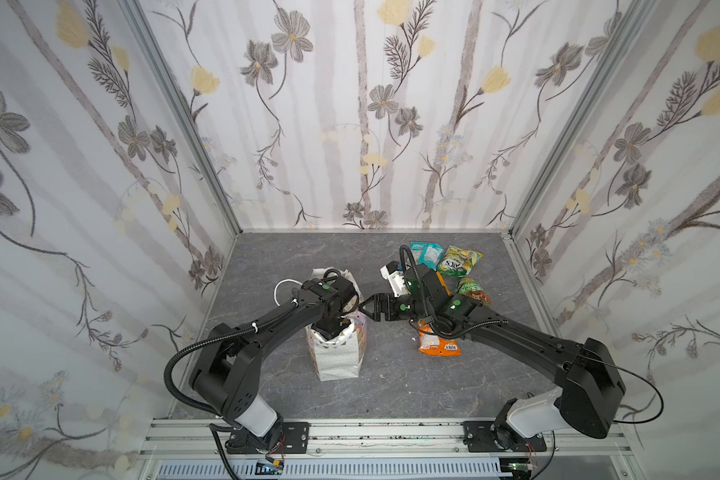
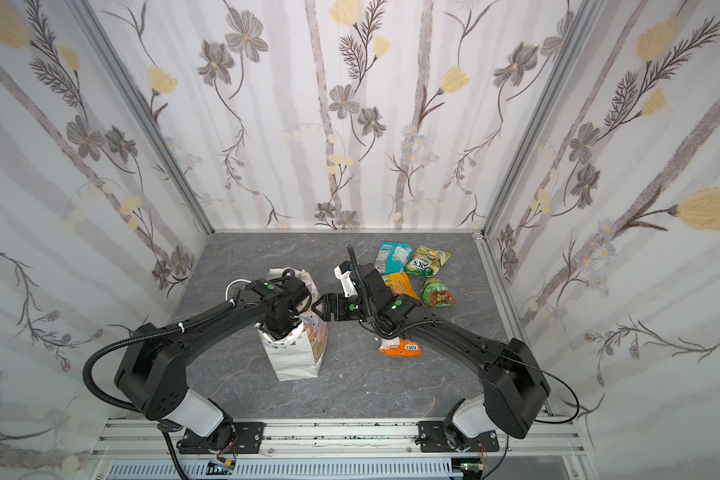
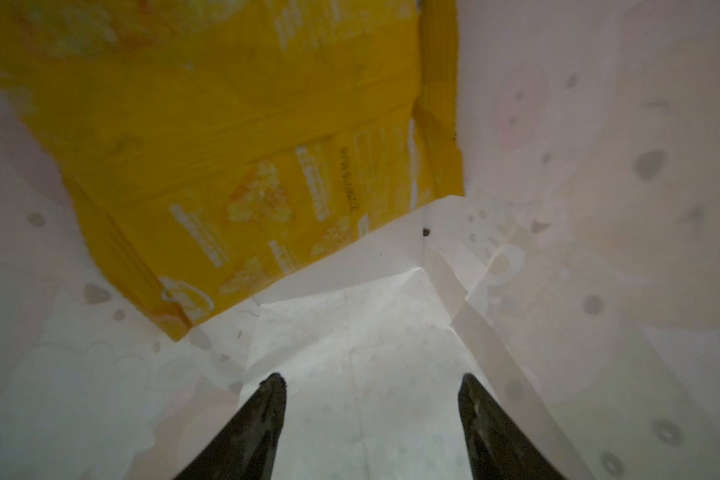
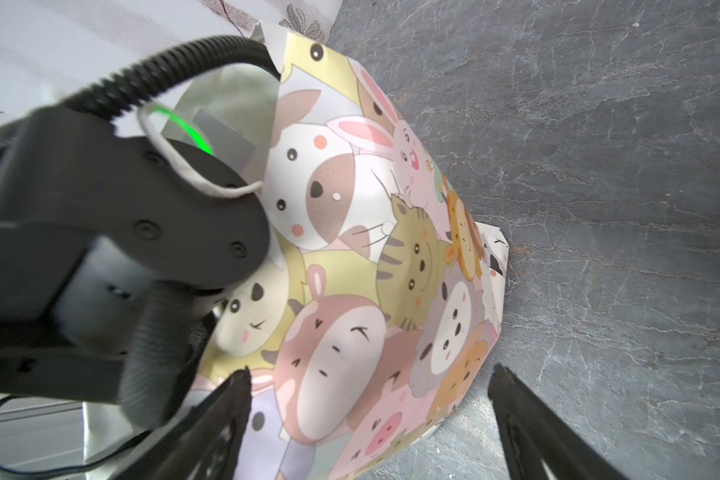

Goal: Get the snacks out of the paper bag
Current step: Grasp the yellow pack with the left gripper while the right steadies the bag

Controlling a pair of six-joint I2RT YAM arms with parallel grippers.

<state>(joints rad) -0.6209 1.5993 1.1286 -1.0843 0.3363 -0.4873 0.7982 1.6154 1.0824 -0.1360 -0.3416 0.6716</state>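
Snacks: five crinkly foil packets lie out on the grey marbled tabletop point(image 1: 292, 257) in both top views, right of the white paper gift bag point(image 1: 337, 357), which stands upright. Teal packet point(image 1: 429, 255) and green packet point(image 1: 460, 261) side by side at the back. Second green packet point(image 1: 474, 290) nearer. Orange-yellow packet point(image 2: 400, 284) half under the right arm point(image 2: 454, 336). Orange packet point(image 1: 437, 347) nearest. Logo print on the green and orange ones sits upside down, too small to read surely. Left arm point(image 1: 267, 328) dips into the bag's mouth, tips hidden. Right gripper point(image 1: 364, 311) just beside the bag's upper side.

Left wrist view alone shows the inside: sixth, yellow foil packet point(image 3: 246, 145) leaning along one bag wall; dark printed code on it, blurred. Left gripper point(image 3: 371, 380) jaws apart, nothing between them, short of the packet.

Right wrist view: pastel cartoon animal faces on the bag's side; white cord handle point(image 4: 184, 166) draped over the left arm's wrist. Right gripper jaws spread wide, holding nothing; contact with the bag cannot be told.
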